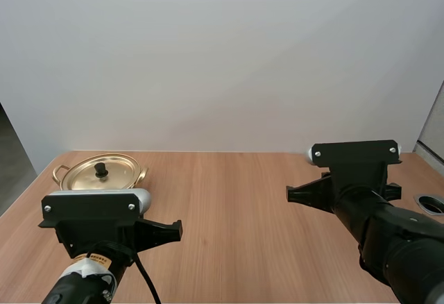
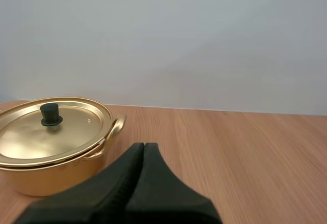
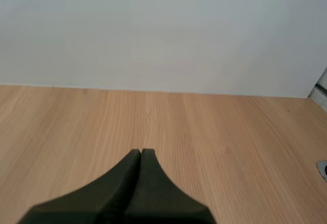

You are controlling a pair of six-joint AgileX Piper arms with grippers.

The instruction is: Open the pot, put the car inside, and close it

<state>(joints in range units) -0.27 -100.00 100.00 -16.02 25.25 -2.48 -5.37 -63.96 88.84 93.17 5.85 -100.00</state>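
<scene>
— Where is the pot?
— The gold pot [image 1: 101,176] stands on the wooden table [image 1: 236,207], toward the far left corner, just ahead of the left arm [image 1: 97,228]; its lid [image 1: 114,173] is on and sits level, with a black knob [image 1: 101,170] upright at the middle; a loop handle [image 1: 61,172] sticks out at each side.
— And the left gripper?
— The left gripper [image 2: 144,145] has its two black fingers pressed together into one dark wedge; nothing is between them; from the left wrist view it points past the pot's near handle, just beside the pot and apart from it.
— The right one?
— The right gripper [image 3: 141,151] is closed the same way, tips together, holding nothing; it hangs over bare wood, well apart from the pot; the right arm [image 1: 374,214] stands at the table's right side.
— Is anything touching the pot?
— Neither gripper touches it; it rests on the table alone.
</scene>
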